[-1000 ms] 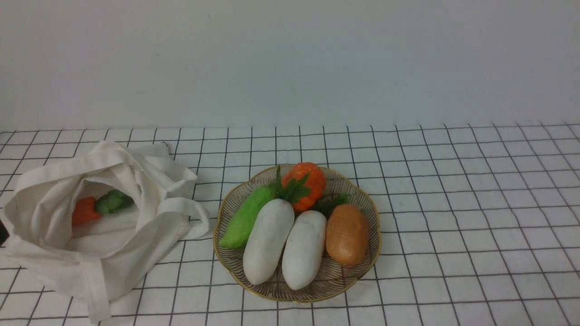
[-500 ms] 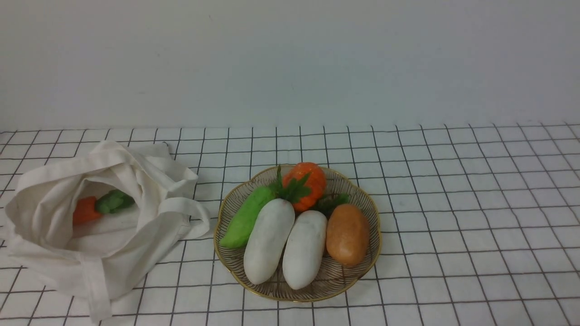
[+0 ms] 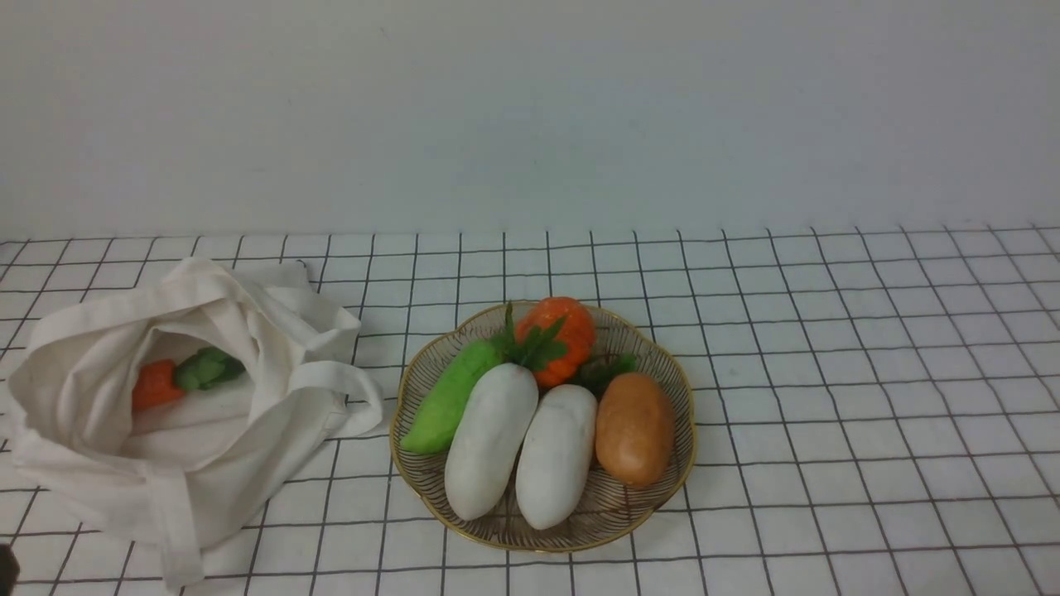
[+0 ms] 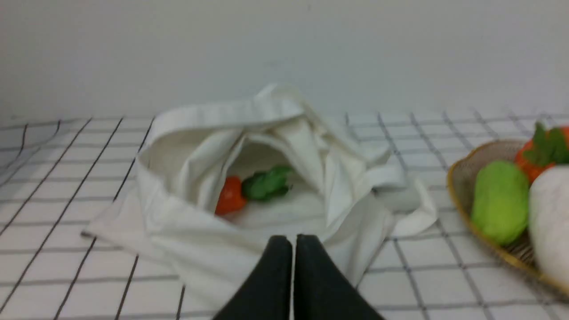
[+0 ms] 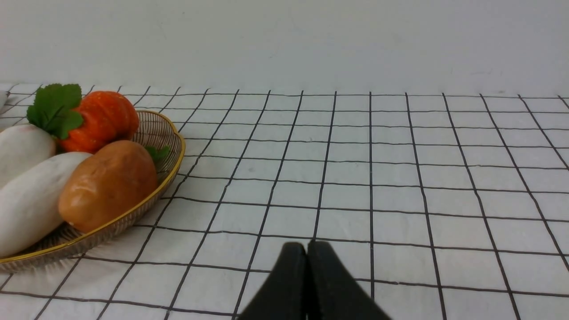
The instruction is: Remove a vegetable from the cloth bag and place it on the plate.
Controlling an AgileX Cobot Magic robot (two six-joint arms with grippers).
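The vegetable (image 3: pixel 490 440) — a smooth white oblong radish — lies on the plate (image 3: pixel 671 389), touching its twin (image 3: pixel 556 454), with a green cucumber (image 3: pixel 447 397) and a brown potato (image 3: pixel 634 427) beside them. The plate is round, ribbed, with a wavy gold rim. The cloth bag (image 3: pixel 83 463), soft and crumpled, sits just beside it; a small carrot (image 4: pixel 231 195) shows inside. Your left gripper (image 4: pixel 293 249) and right gripper (image 5: pixel 306 255) are both closed and empty. The placing looks done — another pick would mean opening the left jaws toward the bag.
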